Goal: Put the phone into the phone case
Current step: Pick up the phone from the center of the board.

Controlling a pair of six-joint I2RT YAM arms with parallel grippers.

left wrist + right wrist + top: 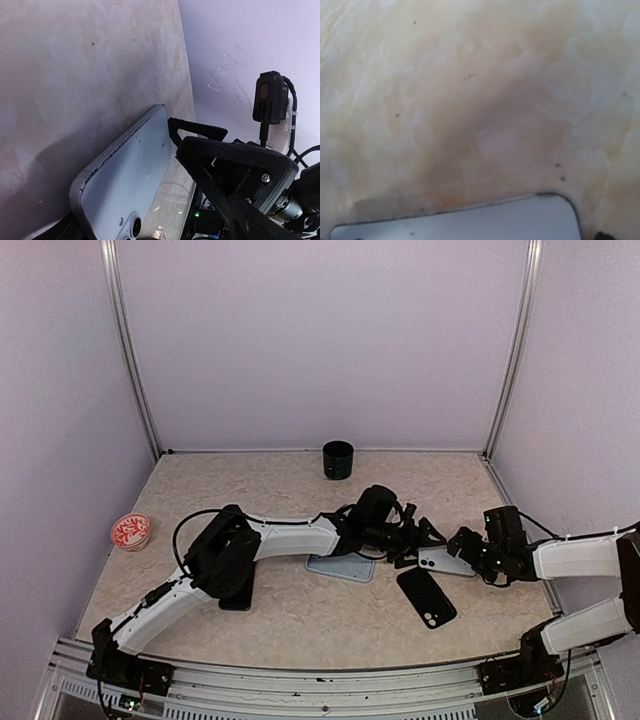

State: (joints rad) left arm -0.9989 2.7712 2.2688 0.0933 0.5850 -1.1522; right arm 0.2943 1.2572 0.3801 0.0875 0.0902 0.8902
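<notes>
Beige table (pixel 250 490): a phone (pixel 445 560), three o'clock, between my left gripper (pixel 428 537) and right gripper (pixel 466 544), holds unclear; one cup (pixel 338 460) shows overhead only.

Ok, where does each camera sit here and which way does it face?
Top external: above and behind the bases, looking down on the beige marbled table; both arms show.
Left wrist: on the left arm, facing along the light-blue phone; the right gripper's black fingers show.
Right wrist: close above the table, facing down; its jaws barely show.
Top and left wrist share the phone.
</notes>
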